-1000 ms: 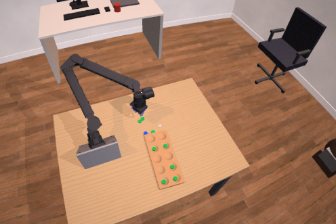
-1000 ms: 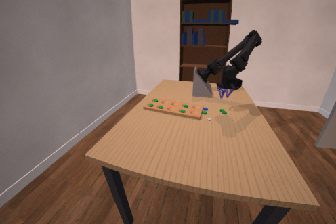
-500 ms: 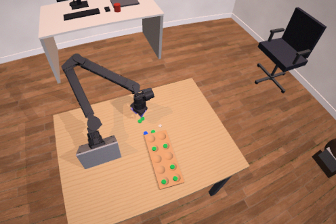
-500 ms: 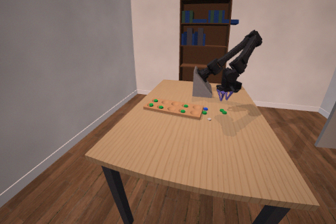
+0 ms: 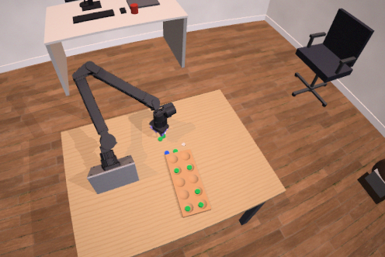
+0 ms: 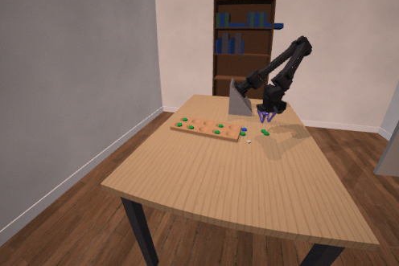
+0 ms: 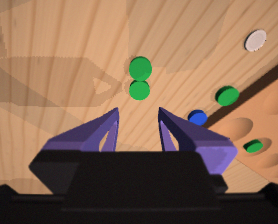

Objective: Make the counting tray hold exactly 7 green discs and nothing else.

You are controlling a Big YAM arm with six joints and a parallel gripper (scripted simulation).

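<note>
Brown plank flooring surrounds the pale wooden table (image 5: 116,220) (image 6: 225,183) (image 7: 190,30), on which the work is laid out. Above it hangs the black gripper with purple fingers (image 5: 162,133) (image 6: 265,121), its jaws partly apart, with nothing between them. In the wrist view, the nearer small green round disc (image 5: 160,139) (image 6: 263,131) (image 7: 139,90) lies straight ahead of the gap, just beyond the fingertips, and the farther small green round disc (image 5: 163,136) (image 6: 266,133) (image 7: 140,68) lies directly behind it. Each disc is round, so its face has no long axis; but the pair makes a short line pointing away from the jaws, across their closing direction. Whether the edges only touch or slightly overlap, one cannot tell. Farther to the right, the small blue round disc (image 5: 167,152) (image 6: 244,128) (image 7: 198,118) and the third loose green disc (image 5: 175,151) (image 6: 243,133) (image 7: 227,95) lie beside the end of the orange pocketed tray (image 5: 186,181) (image 6: 209,134) (image 7: 256,117). Five green discs are in its pockets, so two more are needed. Probably the next move should advance and descend around one disc of the pair, carefully, because its neighbour could also be pinched.
</note>
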